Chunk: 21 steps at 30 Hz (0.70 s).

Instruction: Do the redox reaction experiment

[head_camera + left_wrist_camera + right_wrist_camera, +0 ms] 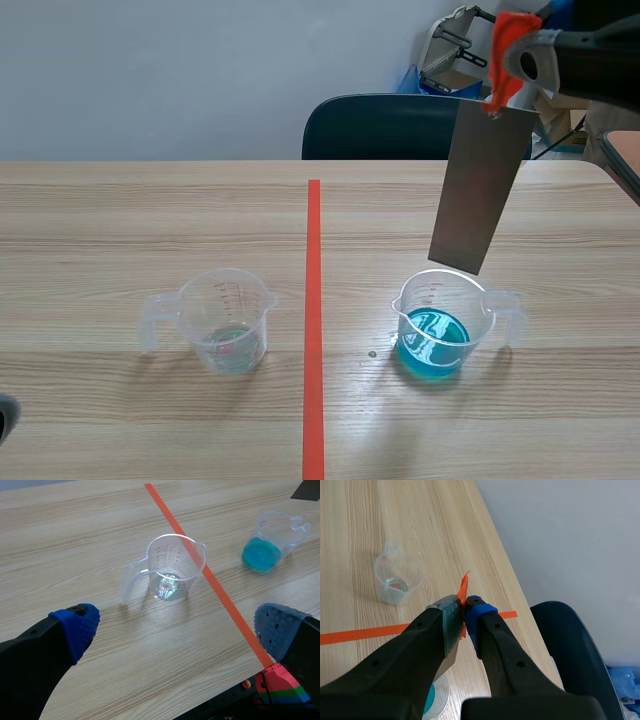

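Spread left end effector (pixel 175 630) sits low; right end effector (pixel 464 616), raised, pinches metal strip (pixel 480 185).

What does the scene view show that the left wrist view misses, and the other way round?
The scene view, unlike the left wrist view, shows the right hand holding a grey metal strip over the cup of blue liquid. Only the left wrist view shows the left hand, open, with blue pads. Both show that cup, the nearly empty clear cup and the orange tape line.

Dark chair (pixel 385 127) behind wooden table (pixel 150 220)
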{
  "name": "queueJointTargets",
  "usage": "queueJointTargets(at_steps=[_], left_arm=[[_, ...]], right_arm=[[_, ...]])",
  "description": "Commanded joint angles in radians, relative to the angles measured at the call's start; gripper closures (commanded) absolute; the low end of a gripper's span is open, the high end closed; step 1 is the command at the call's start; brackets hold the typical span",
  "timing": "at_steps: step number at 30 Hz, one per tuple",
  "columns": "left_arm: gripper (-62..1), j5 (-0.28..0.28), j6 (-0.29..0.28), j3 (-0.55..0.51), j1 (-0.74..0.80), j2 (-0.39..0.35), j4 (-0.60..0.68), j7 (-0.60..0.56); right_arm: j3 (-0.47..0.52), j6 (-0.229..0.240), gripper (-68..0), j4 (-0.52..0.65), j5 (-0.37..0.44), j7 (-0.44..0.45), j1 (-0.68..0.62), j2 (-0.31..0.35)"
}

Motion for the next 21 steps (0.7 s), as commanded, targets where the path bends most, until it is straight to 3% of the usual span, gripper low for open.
queueJointTargets(at_steps=[1, 21], left_arm=[[-62.3, -0.007, -0.005, -0.005, -0.003, 0.005, 0.014, -0.018], [-62.3, -0.007, -0.005, -0.005, -0.003, 0.005, 0.014, -0.018]], right_arm=[[0.000, 0.006, -0.8, 0.007, 0.010, 0.001, 0.017, 0.000], [0.000, 0.006, -0.8, 0.007, 0.011, -0.010, 0.017, 0.000]])
